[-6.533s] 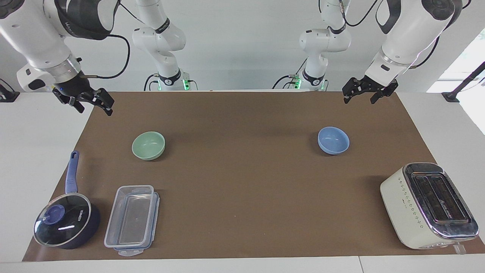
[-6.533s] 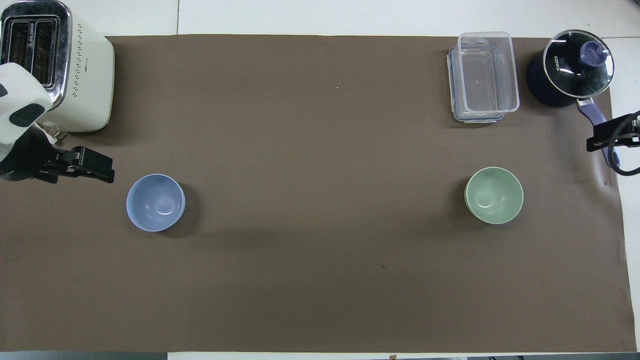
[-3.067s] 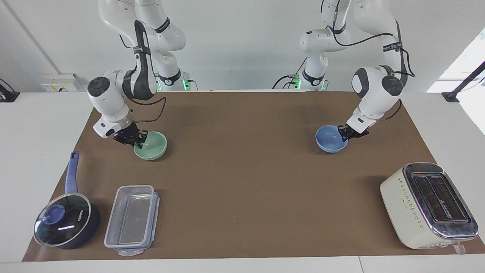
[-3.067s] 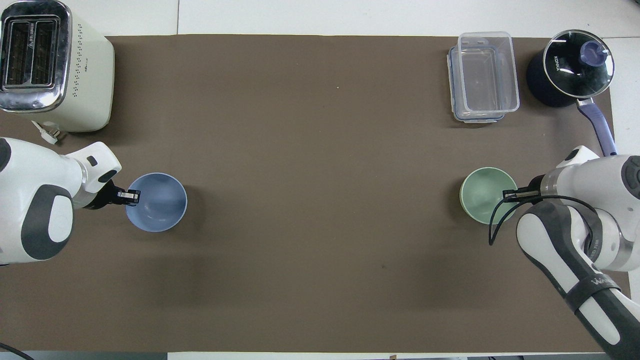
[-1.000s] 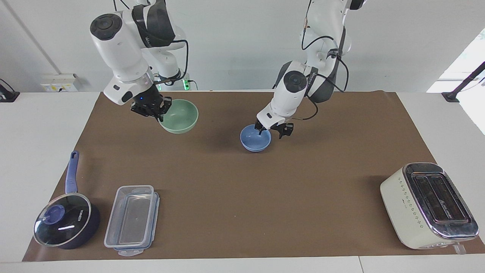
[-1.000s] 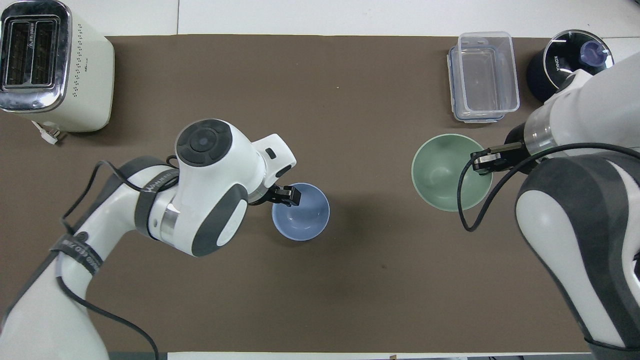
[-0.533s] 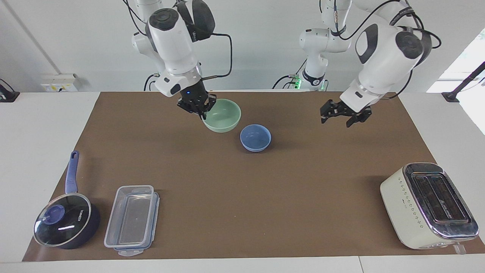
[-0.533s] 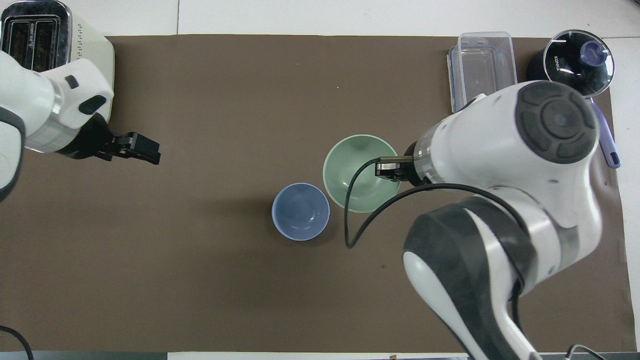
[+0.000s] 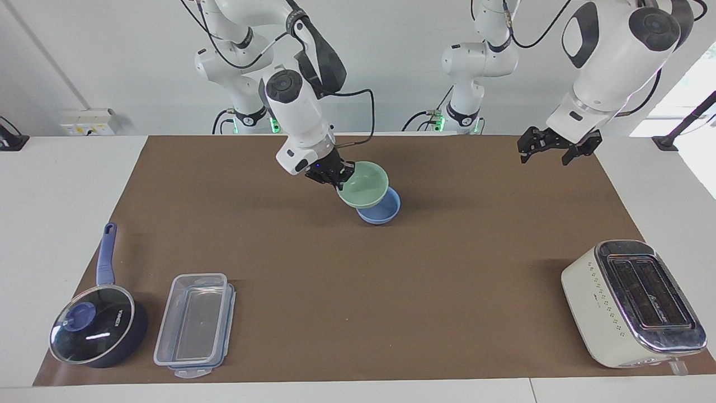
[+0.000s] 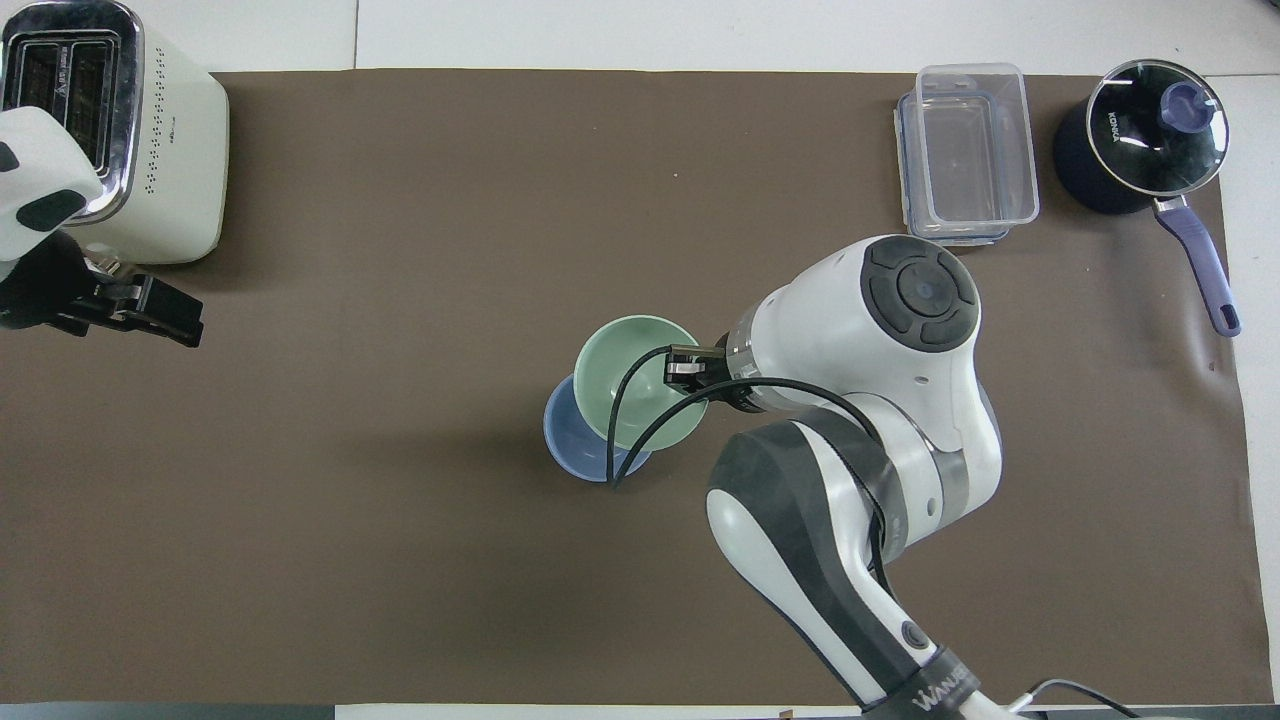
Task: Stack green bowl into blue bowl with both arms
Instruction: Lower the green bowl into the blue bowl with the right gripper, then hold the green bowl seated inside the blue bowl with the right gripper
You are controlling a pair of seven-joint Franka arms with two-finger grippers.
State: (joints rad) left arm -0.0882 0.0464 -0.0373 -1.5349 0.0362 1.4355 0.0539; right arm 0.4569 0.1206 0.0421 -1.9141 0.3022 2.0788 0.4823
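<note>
So at this point my right gripper (image 9: 334, 178) had the green bowl (image 9: 363, 184) pinched by its rim, on the side toward the right arm's end of the table, and was holding it tilted over the blue bowl (image 9: 383, 211), which sat on the brown mat (image 9: 447, 268) about mid-table. From overhead the green one covered most of the blue one but sat a bit off-centre, so I figured the thing to do was slide it over until the rims lined up, level it out, then lower it slowly and only let go once it seated. Couldn't really tell if the two bowls were already touching. My left gripper (image 9: 556, 149) waited with its fingers spread, up over the mat's edge at the left arm's end, well clear.
</note>
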